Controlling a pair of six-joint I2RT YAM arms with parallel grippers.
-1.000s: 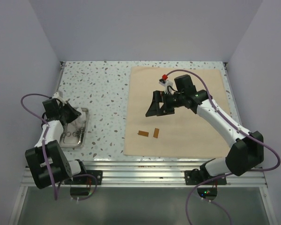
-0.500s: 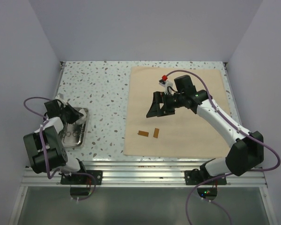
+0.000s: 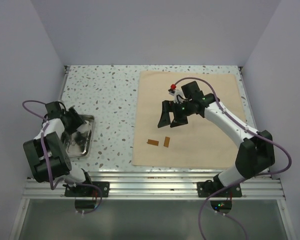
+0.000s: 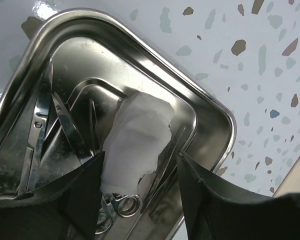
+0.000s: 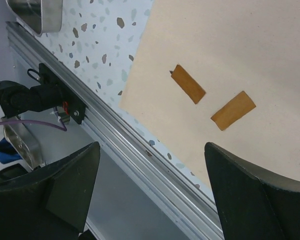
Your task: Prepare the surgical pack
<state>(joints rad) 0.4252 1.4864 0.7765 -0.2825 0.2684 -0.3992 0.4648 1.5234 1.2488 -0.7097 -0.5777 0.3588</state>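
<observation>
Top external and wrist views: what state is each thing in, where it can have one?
Steel tray, upright, loaded.
Instruments, lying flat in the tray.
Gauze pad, bunched, lying on the instruments.
Tan cloth, spread flat, unfolded.
Brown strips, flat on the cloth, apart.
Left gripper, jaws open astride the gauze.
Right gripper, jaws open, empty, above the cloth.

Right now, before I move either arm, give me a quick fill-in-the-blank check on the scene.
1. The gauze lies inside the steel ___.
2. ___ brown strips lie on the cloth.
3. The left gripper and the right gripper both have their jaws ___.
Missing: tray; two; open.
</observation>
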